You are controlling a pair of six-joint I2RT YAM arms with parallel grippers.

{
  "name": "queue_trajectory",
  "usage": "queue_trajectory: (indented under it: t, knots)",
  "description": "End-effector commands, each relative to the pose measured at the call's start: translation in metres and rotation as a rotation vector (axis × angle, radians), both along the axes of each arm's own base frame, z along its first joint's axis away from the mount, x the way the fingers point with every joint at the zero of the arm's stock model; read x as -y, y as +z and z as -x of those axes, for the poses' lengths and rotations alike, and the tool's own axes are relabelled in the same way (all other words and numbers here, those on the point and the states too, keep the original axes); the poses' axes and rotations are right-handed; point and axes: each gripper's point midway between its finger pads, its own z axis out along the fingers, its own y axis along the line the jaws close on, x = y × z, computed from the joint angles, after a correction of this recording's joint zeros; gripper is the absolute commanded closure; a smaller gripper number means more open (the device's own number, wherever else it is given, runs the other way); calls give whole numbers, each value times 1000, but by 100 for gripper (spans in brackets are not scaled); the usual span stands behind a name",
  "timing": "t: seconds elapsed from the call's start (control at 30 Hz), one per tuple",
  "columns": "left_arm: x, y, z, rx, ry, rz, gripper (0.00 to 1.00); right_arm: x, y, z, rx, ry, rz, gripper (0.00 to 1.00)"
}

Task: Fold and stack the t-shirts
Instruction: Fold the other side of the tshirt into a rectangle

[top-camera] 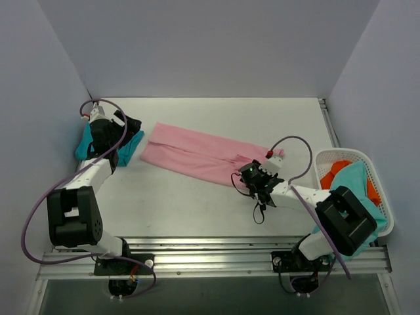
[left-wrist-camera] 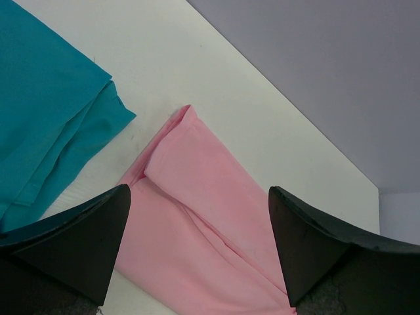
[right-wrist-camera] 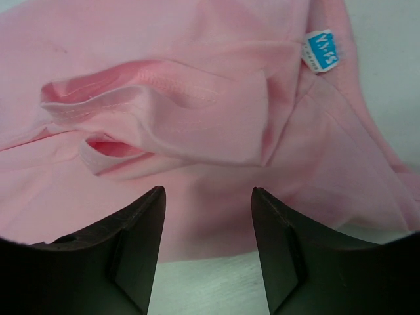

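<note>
Right wrist: right end effector (right-wrist-camera: 207,200), jaws apart, above pink t-shirt (right-wrist-camera: 164,85).

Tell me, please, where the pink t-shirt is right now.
In the top view the pink t-shirt lies as a long strip across the middle of the table, between the teal t-shirt on the left and the right gripper at its right end.

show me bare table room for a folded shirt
Bare white table between the pink cotton t-shirt and the near metal rail; another strip behind it, toward the back wall. Crowded: teal t-shirt at left, white lattice basket at right.
</note>
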Motion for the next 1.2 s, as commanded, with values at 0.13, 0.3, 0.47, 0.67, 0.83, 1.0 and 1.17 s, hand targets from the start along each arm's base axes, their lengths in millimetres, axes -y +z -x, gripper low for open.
queue_trajectory:
  t: [0.13,0.3,0.47,0.67,0.83,1.0,1.17]
  knots:
    - [-3,16,-3,57,3,-31,5,-30,-21,-23,-28,69,-24,69]
    - [-7,19,-1,64,14,-42,5,-26,-53,-34,-86,56,-31,86]
    - [-11,22,3,70,28,-48,5,-19,-63,-66,-94,34,-54,90]
    - [-13,24,2,71,32,-56,5,-12,-26,-148,-1,-14,-28,89]
    - [-13,23,1,67,28,-57,5,-8,5,-252,93,-50,10,88]
    - [-10,25,1,66,18,-53,5,-11,42,-327,253,-1,27,83]
    - [-10,35,7,72,15,-53,5,-14,94,-365,352,52,-5,64]
